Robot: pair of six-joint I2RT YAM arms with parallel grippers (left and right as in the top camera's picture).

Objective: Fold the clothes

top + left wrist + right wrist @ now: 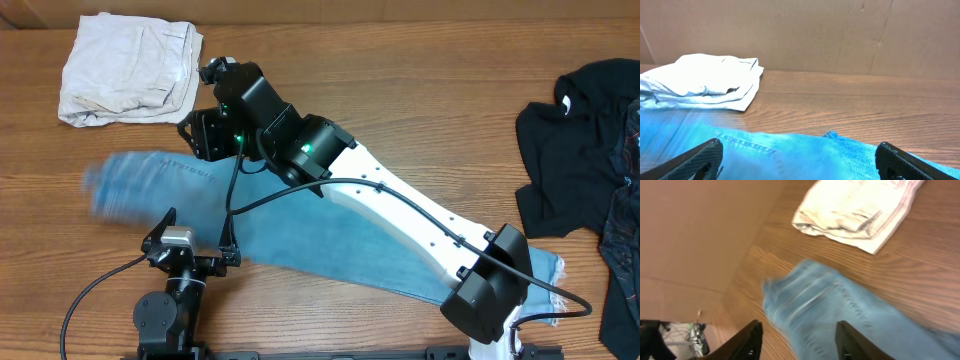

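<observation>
Nearest the overhead lens we saw the right arm (pixel 400 205), stretched from the table's near right edge across the light-blue denim jeans (pixel 300 245). The jeans lay along the table (pixel 420 90) from near right to centre left, their left end blurred. The right gripper (pixel 192 135) hung over that end, just below the folded off-white garment (pixel 125 70) in the far left corner. The left gripper (pixel 195 243) sat over the jeans' near edge. A crumpled black garment (pixel 575 140) lay at the far right, close by the jeans' right end.

From the left wrist, we found the left gripper (pixel 800 160) spread wide with nothing in it, the jeans (pixel 790 155) just beneath. Beyond lay the off-white garment (pixel 705 82) on the table (pixel 850 105), before a cardboard wall (pixel 790 35).

From the right wrist, the right gripper (pixel 800 342) stood released, fingers (pixel 752 340) apart and holding nothing. Below it lay the jeans (pixel 830 305) (too smeared for us to read any stitching), near the off-white garment (pixel 855 210).
</observation>
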